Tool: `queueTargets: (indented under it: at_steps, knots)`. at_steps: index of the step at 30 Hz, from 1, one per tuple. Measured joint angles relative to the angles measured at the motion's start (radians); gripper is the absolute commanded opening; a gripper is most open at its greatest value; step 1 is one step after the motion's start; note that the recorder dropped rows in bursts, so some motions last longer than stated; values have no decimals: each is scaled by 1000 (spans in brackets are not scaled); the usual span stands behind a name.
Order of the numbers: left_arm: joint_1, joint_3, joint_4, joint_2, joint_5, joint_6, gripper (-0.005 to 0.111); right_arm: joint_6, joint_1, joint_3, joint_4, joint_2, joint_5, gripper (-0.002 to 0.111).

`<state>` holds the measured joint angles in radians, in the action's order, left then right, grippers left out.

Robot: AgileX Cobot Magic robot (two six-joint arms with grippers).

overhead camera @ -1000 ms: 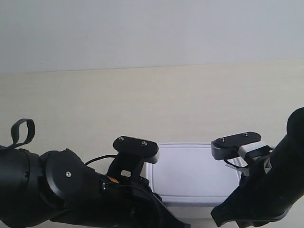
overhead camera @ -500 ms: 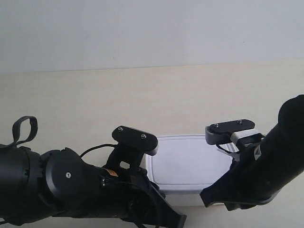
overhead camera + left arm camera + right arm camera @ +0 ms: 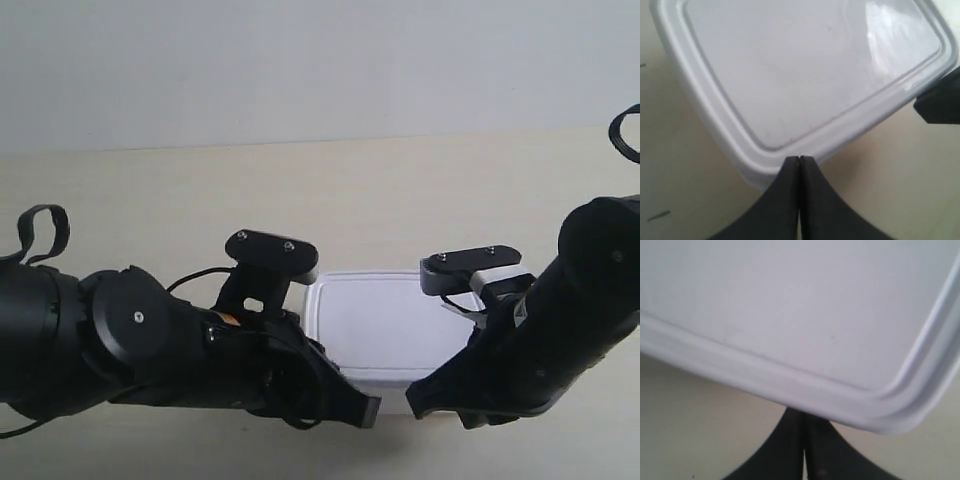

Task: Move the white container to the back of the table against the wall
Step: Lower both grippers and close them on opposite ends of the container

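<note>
The white container (image 3: pixel 375 325) lies flat on the table (image 3: pixel 150 200), lid on, well short of the wall (image 3: pixel 300 60). Both arms reach round its near side. The arm at the exterior view's left ends in a gripper (image 3: pixel 367 410) at the container's front wall, as does the arm at the exterior view's right (image 3: pixel 418 404). In the left wrist view my left gripper (image 3: pixel 799 159) is shut, tips touching the container (image 3: pixel 805 75) at its rim. The right gripper (image 3: pixel 804 414) is shut too, its tips tucked under the rim of the container (image 3: pixel 800 315).
Bare pale tabletop (image 3: pixel 420 190) stretches from the container's far edge to the wall. A dark part of the other gripper (image 3: pixel 940 102) shows beside the container in the left wrist view. Cable loops (image 3: pixel 40 232) stick up from the arms.
The container has slid away from the near edge toward the wall, and both arms have advanced with it, their shut grippers staying at its near side.
</note>
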<state>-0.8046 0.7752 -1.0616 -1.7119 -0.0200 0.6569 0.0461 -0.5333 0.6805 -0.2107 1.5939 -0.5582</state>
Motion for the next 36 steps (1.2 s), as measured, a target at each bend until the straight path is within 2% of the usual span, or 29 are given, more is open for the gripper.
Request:
queueTargets:
  at_steps: [7,11,18,24,31,36]
  knots:
    - [18,38,26,-26,-22,2,0,6,0,49,24,51,7,0]
    - [24,44,26,-35,-79,-2,0,12,0,70,31,74,7,0]
    - [6,45,-66,-37,-140,-6,0,45,0,77,81,82,7,0]
    - [-9,53,-96,-53,-98,-6,0,86,0,77,135,82,17,0]
    - [-9,135,-98,-140,-64,-6,0,118,0,77,184,82,16,0]
    - [0,143,-98,-154,-1,-6,0,275,0,77,357,82,-8,0]
